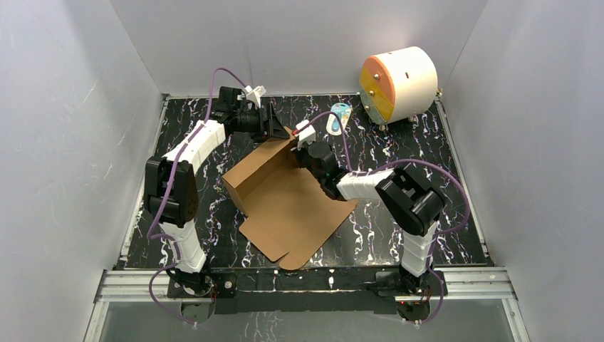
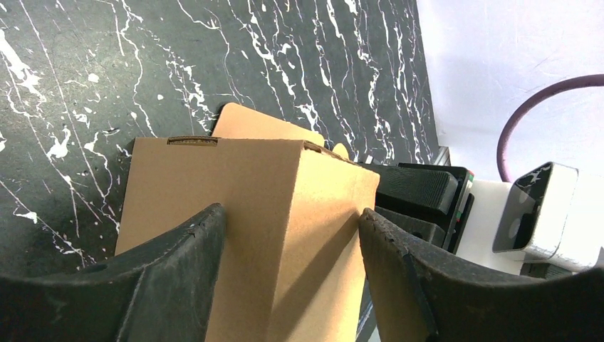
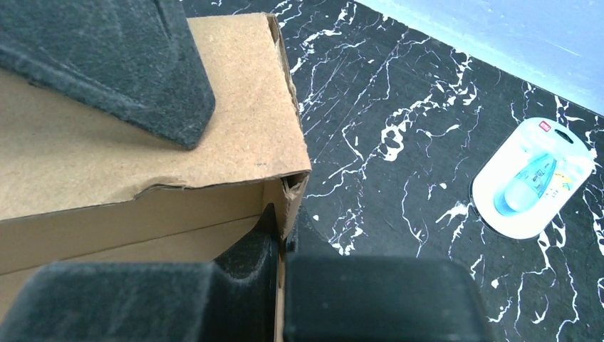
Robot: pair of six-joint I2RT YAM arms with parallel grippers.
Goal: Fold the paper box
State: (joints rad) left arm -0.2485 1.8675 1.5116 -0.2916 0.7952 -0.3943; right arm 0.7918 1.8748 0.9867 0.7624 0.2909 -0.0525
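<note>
Left gripper (image 1: pixel 273 128) is sitting over the far corner of the paper box (image 1: pixel 285 203), likely squaring up the raised end wall. Its jaws are standing wide apart, straddling that corner, with the fingers (image 2: pixel 206 235) right against the cardboard. Can't tell if they're squeezing. The box is lying mid-table, half formed, near flaps flat. Right gripper (image 1: pixel 305 146) is pinching the side wall by the far corner, jaws clamped on the cardboard, probably bracing it upright. Blister pack (image 1: pixel 339 118) is lying beyond, apart.
</note>
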